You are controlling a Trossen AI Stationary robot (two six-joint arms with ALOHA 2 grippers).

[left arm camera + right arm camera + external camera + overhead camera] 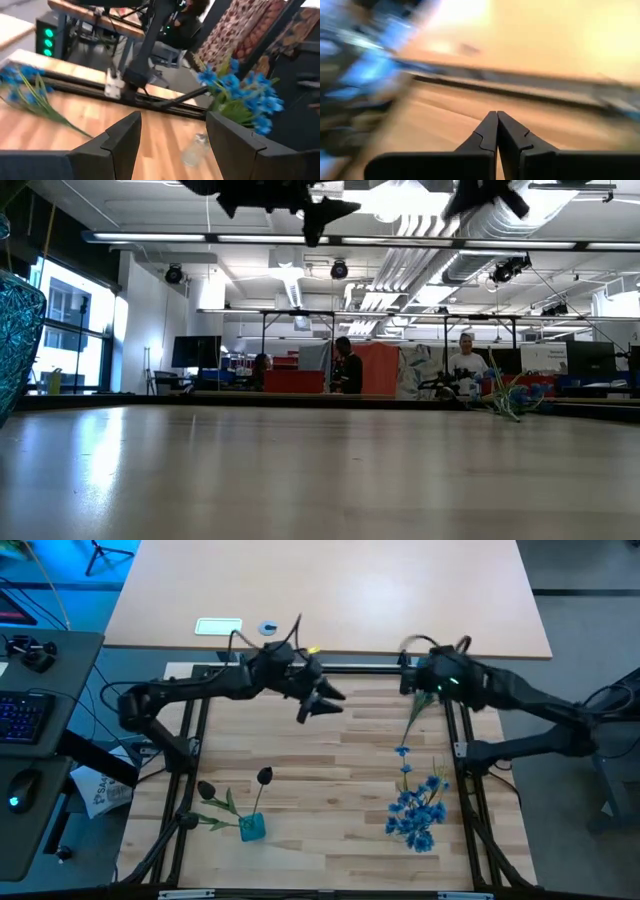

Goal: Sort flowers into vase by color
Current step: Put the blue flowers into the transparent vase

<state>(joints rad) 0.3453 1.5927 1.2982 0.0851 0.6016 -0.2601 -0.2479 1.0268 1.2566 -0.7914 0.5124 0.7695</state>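
We see the right gripper pressed together (nothing between), the left gripper spread, blue flowers beyond its jaws.

From the low camera the teal vase is cut by the picture's left edge, so only a slice of its patterned wall shows. Both arms are cropped at the top there, leaving dark shapes. The blue flowers far across the tabletop are too small to make out blossom by blossom. The right wrist picture is smeared; a blue streak cannot be told for certain. The right hand has its fingers pressed together, but whether a stem sits between them cannot be told. In the left wrist picture a clear object on the tabletop is too blurred to name.
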